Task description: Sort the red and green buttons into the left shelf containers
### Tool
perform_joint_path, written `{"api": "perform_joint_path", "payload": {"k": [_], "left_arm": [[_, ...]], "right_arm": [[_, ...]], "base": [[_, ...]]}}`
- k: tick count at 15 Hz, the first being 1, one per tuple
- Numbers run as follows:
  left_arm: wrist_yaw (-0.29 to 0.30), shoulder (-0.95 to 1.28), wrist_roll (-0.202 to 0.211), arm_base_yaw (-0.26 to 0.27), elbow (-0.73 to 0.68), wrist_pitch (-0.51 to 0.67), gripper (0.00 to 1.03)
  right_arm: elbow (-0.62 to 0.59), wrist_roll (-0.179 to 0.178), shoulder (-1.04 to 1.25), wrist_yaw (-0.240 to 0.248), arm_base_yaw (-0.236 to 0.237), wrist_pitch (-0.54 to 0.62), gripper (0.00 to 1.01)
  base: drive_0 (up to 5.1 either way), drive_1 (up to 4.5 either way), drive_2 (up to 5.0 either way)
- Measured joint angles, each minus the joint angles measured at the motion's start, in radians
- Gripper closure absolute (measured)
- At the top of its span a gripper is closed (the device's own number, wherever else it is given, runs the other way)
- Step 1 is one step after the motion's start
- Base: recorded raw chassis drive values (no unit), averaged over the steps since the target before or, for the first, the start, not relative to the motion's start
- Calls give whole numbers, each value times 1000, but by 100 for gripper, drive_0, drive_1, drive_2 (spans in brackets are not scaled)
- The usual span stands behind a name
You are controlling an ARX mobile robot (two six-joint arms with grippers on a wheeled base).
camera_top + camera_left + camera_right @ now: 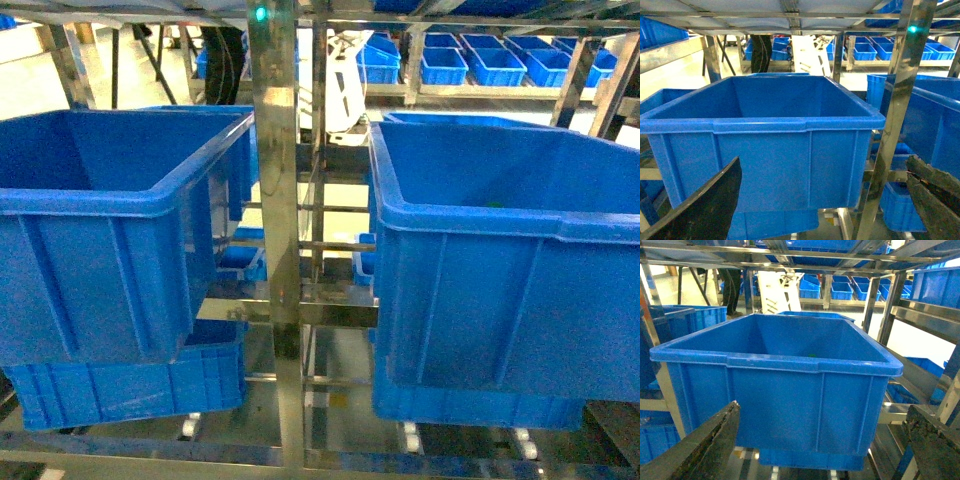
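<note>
Left gripper (822, 200) and right gripper (822, 440): both spread wide, empty. Bins (100, 200) at 9 and 3 o'clock; a green button partly visible in the right bin. Locate another button before reaching

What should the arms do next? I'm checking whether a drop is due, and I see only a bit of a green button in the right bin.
Probably no drop yet: both grippers look open and empty, the left gripper facing the left bin and the right gripper facing the right bin. A green button is partly visible in the right bin. I would pull back from the shelf to fetch another.
</note>
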State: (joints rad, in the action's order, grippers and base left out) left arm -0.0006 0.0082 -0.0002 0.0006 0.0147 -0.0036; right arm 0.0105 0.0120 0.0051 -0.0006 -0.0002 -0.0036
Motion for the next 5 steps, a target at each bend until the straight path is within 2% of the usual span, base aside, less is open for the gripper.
{"api": "perform_joint_path", "payload": {"k": [5], "left_arm": [[0, 0, 0, 0, 0, 0, 5]], "right_arm": [[0, 0, 0, 0, 0, 0, 3]], "base": [[0, 0, 0]]}}
